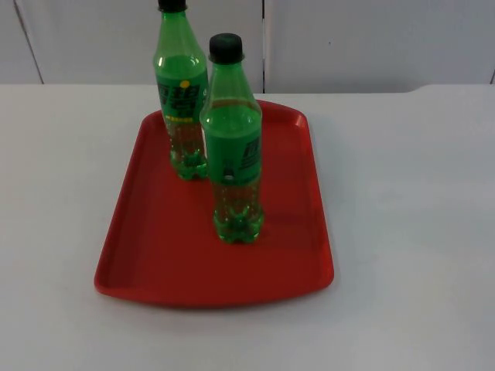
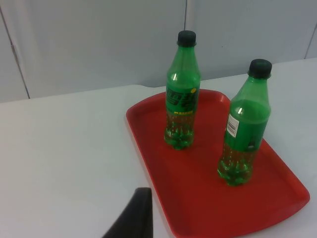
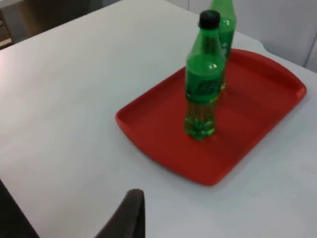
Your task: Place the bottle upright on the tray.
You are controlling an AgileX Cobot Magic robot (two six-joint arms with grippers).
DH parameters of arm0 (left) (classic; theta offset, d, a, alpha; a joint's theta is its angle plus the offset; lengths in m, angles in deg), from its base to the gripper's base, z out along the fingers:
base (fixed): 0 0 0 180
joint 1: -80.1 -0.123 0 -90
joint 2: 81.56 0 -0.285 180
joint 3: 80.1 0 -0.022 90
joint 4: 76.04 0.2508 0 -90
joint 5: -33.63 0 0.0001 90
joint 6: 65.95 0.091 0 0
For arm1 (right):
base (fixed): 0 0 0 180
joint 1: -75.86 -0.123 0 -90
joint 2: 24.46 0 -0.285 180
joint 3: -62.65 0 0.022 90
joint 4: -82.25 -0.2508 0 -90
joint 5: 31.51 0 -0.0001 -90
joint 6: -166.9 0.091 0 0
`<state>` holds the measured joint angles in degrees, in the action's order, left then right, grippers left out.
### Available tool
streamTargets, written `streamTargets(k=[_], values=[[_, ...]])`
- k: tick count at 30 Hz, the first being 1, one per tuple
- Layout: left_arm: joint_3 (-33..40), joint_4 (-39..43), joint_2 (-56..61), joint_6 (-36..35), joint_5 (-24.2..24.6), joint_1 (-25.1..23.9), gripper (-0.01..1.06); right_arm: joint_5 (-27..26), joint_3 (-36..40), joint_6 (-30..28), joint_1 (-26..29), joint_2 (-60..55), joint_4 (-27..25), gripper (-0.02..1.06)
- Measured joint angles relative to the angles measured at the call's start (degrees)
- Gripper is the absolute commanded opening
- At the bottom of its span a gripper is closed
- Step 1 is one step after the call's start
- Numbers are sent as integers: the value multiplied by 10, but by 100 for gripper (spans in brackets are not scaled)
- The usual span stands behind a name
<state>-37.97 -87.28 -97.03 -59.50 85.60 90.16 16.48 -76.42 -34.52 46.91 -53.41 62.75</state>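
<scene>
Green bottles (image 1: 236,166) (image 1: 182,97) stand upright on the red tray (image 1: 155,255); both end effectors are empty and the right one is open; whether the left one is open or closed cannot be told.

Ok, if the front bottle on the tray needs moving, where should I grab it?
Grip the front bottle around its labelled middle, coming from the right side; it stands upright on the tray, and the back bottle crowds its left rear.

Red tray (image 1: 155,255); two green bottles (image 1: 234,147) (image 1: 181,93), black caps; white table (image 1: 402,193).
</scene>
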Motion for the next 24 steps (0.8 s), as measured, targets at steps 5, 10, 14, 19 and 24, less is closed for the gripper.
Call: streamTargets(k=[5, 10, 14, 19, 24], values=[[0, 0, 0, 0, 0, 0, 100, 44, 0, 48, 0, 63, 50, 105], [0, 0, 0, 0, 0, 0, 100, 72, 5, 60, 0, 132, 61, 105], [0, 0, 0, 0, 0, 0, 100, 90, 22, 68, 0, 177, 70, 105], [0, 0, 0, 0, 0, 0, 100, 106, 48, 106, 0, 209, 98, 105], [0, 0, 0, 0, 0, 0, 100, 123, 54, 129, -3, 209, 131, 105]])
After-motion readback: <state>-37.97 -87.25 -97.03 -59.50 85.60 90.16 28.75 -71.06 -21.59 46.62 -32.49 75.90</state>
